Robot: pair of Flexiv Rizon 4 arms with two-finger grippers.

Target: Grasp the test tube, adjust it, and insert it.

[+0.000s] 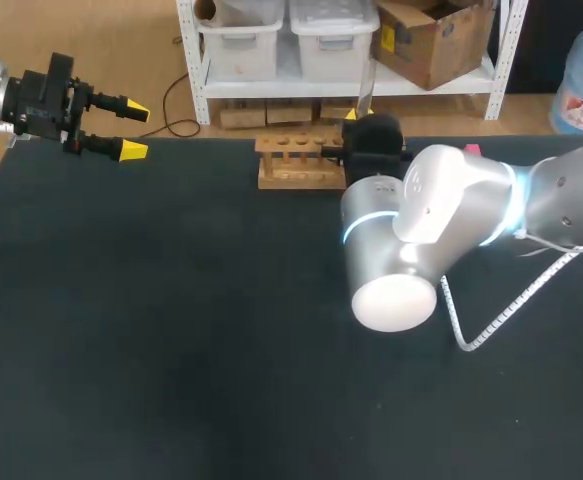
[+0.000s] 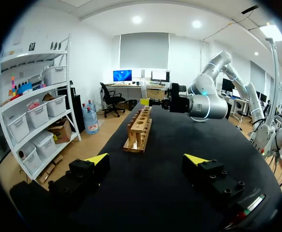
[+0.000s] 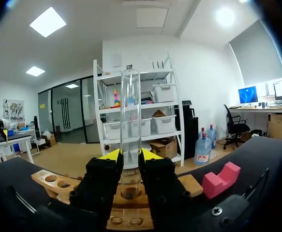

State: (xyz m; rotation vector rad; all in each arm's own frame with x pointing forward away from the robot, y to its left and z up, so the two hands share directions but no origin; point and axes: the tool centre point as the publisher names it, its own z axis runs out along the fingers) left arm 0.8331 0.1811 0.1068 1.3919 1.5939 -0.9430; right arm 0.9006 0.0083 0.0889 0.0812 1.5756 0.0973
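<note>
We are clamping the test tube (image 3: 130, 111) upright in our right gripper (image 3: 130, 155), its lower end at a hole of the wooden rack (image 3: 53, 182); our left gripper (image 2: 146, 159) is hanging wide open, empty.

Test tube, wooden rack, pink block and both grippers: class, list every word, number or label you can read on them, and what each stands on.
No text can be read.
The test tube: clear glass, no markings visible.
The wooden rack: bare wood, no print.
The pink block: plain.
The left gripper and right gripper: no legible lettering.
</note>
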